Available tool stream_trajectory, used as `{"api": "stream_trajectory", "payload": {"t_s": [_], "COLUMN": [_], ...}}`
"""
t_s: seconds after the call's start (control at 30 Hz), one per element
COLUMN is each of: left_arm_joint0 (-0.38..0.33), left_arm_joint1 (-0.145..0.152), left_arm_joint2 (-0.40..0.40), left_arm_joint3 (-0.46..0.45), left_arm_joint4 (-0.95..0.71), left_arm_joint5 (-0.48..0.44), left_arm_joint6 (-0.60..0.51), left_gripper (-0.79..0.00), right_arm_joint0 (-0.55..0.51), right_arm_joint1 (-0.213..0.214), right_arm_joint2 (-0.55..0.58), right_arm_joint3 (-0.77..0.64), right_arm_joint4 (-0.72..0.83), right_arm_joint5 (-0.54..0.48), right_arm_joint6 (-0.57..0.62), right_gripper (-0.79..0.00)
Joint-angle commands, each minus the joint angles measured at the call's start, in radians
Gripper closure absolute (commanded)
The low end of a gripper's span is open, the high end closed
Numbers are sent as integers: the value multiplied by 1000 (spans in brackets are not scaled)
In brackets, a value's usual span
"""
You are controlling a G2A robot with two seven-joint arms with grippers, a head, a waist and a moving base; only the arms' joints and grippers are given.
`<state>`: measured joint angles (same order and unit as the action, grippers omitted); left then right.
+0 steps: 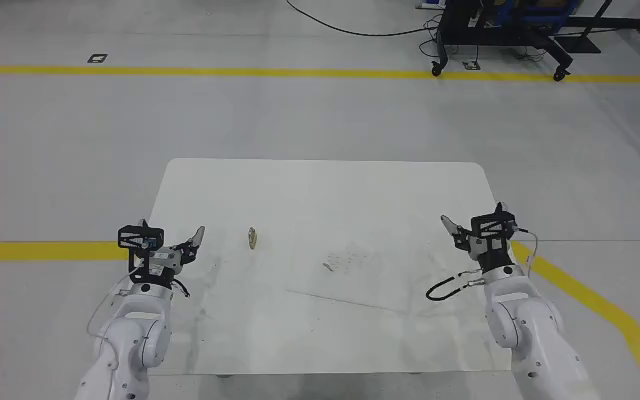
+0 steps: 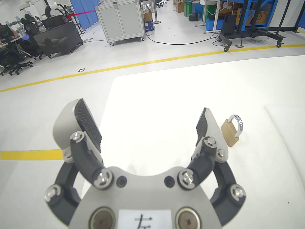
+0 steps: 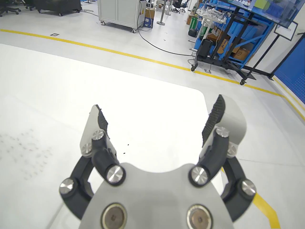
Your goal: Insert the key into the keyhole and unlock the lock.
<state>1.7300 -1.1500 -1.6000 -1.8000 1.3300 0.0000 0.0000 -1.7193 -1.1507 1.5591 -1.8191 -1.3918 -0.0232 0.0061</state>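
Lock (image 2: 229,132), keyhole side hidden

There is one white table (image 1: 400,190), and on it lie one gold lock (image 2: 230,132) with one silver loop on top and one tiny thin thing (image 1: 328,266), too small to tell if it is the key. There are two robot arms, the left arm (image 1: 135,335) and the right arm (image 1: 525,325), and two grippers, the left gripper (image 2: 143,115) and the right gripper (image 3: 159,107). Each gripper has two fingers (image 2: 88,125) with one black ribbed pad on each, so that makes four fingers and four pads in all.
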Motion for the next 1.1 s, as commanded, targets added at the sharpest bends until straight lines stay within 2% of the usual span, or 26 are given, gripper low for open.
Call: {"api": "stream_trajectory", "payload": {"t_s": [0.0, 0.1, 0.23, 0.67, 0.83, 0.93, 1.07], "left_arm_joint0": [0, 0, 0, 0, 0, 0, 0], "left_arm_joint1": [0, 0, 0, 0, 0, 0, 0], "left_arm_joint2": [0, 0, 0, 0, 0, 0, 0], "left_arm_joint3": [0, 0, 0, 0, 0, 0, 0], "left_arm_joint4": [0, 0, 0, 0, 0, 0, 0], "left_arm_joint5": [0, 0, 0, 0, 0, 0, 0], "left_arm_joint6": [0, 0, 0, 0, 0, 0, 0], "left_gripper": [-785, -785, -785, -785, -785, -785, -785], "right_arm_joint0": [16, 64, 133, 150, 275, 339, 400], "right_arm_joint1": [-1, -3, -10, -11, -5, -12, -25], "right_arm_joint2": [-44, -132, -238, -253, -312, -378, -450], "right_arm_joint3": [-11, -12, 17, 40, 148, 188, 230], "right_arm_joint4": [-40, -90, -139, -133, -56, -80, -84], "right_arm_joint5": [-35, -143, -235, -270, -620, -668, -673], "right_arm_joint6": [14, 48, 92, 120, 192, 254, 309], "right_gripper": [-785, -785, -785, -785, -785, -785, -785]}}
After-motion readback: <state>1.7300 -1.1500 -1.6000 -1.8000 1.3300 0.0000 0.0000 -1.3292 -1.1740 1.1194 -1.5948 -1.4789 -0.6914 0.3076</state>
